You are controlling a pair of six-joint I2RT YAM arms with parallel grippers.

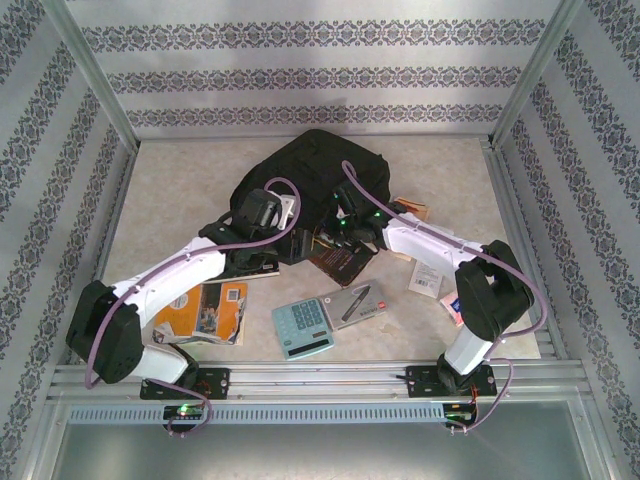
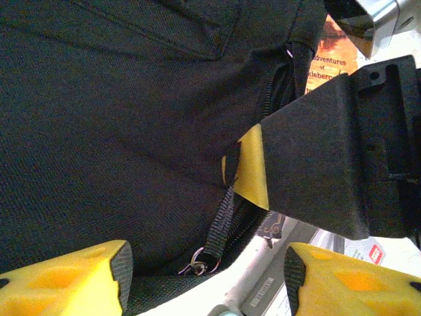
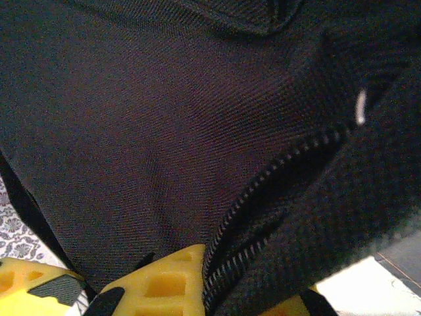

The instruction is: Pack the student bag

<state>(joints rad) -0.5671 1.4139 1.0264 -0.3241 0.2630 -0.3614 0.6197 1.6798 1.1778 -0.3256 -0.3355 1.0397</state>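
On the left front of the table (image 1: 170,190) an orange book (image 1: 205,310) lies flat just beside the left arm, which reaches inward to the bag (image 1: 310,170). The bag, black and soft, lies at the middle of the table toward the back wall, and both arms meet at its near edge. The left gripper (image 1: 262,210) sits at the bag's near left side. In its wrist view its yellow fingers (image 2: 72,276) stand wide apart with nothing clamped between them, the bag's fabric close above, and a black strap (image 2: 223,217) ending in a small metal ring lies in the gap. In front of the bag a pale calculator (image 1: 303,327) lies near the front rail. A grey case (image 1: 357,303) is just beside it on the right, and a brown book (image 1: 340,262) lies at the bag's near edge. The right gripper (image 1: 350,215) is at the bag's near right side, closed tight on the bag's fabric beside a zipper (image 3: 276,178). The left wrist view shows its black finger and yellow pad (image 2: 250,168) pinching at the top of that strap. A book cover (image 2: 332,59) reading "Adventures" shows past the bag. Farther right, small cards (image 1: 428,278) lie beside the right arm.
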